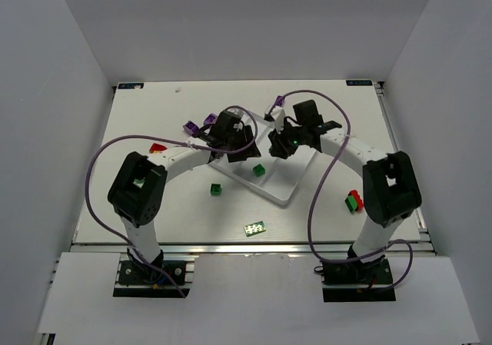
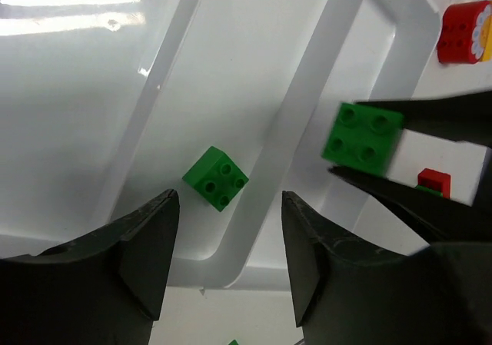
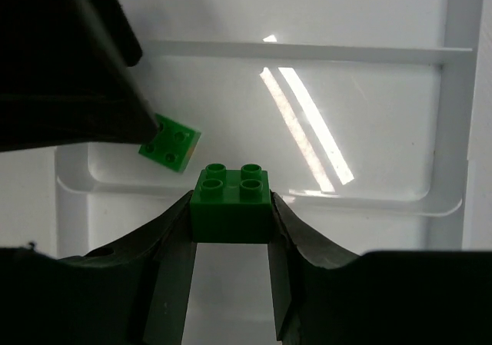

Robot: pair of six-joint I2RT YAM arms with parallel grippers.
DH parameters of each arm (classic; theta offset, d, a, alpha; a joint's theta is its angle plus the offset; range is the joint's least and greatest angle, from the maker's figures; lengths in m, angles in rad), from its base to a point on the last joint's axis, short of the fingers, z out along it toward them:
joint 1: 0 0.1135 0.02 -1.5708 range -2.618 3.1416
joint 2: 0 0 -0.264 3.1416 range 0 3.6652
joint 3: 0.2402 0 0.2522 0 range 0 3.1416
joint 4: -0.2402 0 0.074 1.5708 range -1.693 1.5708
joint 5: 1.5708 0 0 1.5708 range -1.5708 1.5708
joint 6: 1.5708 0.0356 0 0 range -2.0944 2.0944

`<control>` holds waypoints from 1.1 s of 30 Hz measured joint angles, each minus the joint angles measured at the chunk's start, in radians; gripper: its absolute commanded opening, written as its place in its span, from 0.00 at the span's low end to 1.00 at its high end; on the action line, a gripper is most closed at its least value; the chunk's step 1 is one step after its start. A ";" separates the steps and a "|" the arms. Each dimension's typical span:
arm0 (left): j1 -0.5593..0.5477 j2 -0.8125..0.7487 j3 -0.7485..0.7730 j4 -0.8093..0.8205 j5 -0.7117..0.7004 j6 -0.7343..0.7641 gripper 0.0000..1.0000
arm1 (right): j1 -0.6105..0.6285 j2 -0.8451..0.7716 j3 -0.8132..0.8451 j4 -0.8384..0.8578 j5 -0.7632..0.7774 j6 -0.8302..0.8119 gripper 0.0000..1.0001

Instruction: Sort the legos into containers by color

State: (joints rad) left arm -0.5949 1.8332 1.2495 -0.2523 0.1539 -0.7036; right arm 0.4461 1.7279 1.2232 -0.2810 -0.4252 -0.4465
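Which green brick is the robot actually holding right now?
The green brick clamped in the right gripper at the tray; a second green brick lies loose inside it.

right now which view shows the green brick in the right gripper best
The right wrist view: the green brick sits centred, studs up, clamped in the right gripper. The left wrist view shows it from above, slightly blurred, off to the right. In the top external view it cannot be made out.

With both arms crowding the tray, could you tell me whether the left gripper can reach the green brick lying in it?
Probably yes: the left gripper is open above the loose green brick, nothing covers it, and the right gripper holds a second green brick aside.
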 measured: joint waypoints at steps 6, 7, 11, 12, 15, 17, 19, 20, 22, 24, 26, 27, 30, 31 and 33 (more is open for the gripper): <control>0.001 -0.159 -0.078 -0.021 -0.071 -0.019 0.66 | 0.000 0.133 0.107 -0.003 0.005 0.015 0.34; 0.001 -0.197 -0.102 -0.025 -0.089 -0.026 0.66 | 0.000 0.149 0.121 -0.006 0.007 0.018 0.42; 0.001 -0.376 -0.230 -0.050 -0.154 -0.064 0.74 | 0.000 0.198 0.173 -0.008 0.018 0.020 0.50; 0.001 -0.422 -0.266 -0.060 -0.172 -0.075 0.82 | 0.000 0.203 0.176 -0.008 0.021 0.021 0.53; 0.000 -0.536 -0.375 -0.103 -0.223 -0.122 0.86 | 0.000 0.207 0.177 -0.010 0.027 0.023 0.64; 0.000 -0.586 -0.437 -0.135 -0.254 -0.151 0.86 | 0.000 0.208 0.178 -0.010 0.029 0.021 0.66; 0.000 -0.621 -0.487 -0.167 -0.279 -0.178 0.86 | 0.000 0.208 0.178 -0.011 0.030 0.021 0.66; 0.000 -0.632 -0.505 -0.180 -0.289 -0.188 0.86 | 0.000 0.208 0.178 -0.011 0.030 0.021 0.65; 0.000 -0.643 -0.525 -0.204 -0.309 -0.203 0.86 | -0.001 0.206 0.178 -0.011 0.030 0.021 0.66; 0.000 -0.643 -0.530 -0.220 -0.327 -0.207 0.86 | -0.001 0.200 0.175 -0.011 0.030 0.021 0.66; 0.000 -0.642 -0.530 -0.225 -0.341 -0.205 0.85 | -0.001 0.173 0.154 -0.005 0.029 0.019 0.77; 0.000 -0.639 -0.530 -0.227 -0.349 -0.201 0.85 | -0.001 0.144 0.132 0.000 0.029 0.015 0.88; 0.000 -0.616 -0.530 -0.227 -0.359 -0.181 0.85 | -0.001 0.002 0.006 0.061 0.017 -0.014 0.89; 0.000 -0.609 -0.530 -0.226 -0.361 -0.171 0.85 | -0.002 -0.053 -0.043 0.084 0.008 -0.027 0.89; 0.000 -0.596 -0.530 -0.225 -0.362 -0.149 0.85 | -0.005 -0.139 -0.107 0.100 -0.024 -0.050 0.83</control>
State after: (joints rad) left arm -0.5949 1.2369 0.7193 -0.4774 -0.2085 -0.8524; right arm 0.4412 1.5887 1.1164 -0.1810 -0.4492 -0.4965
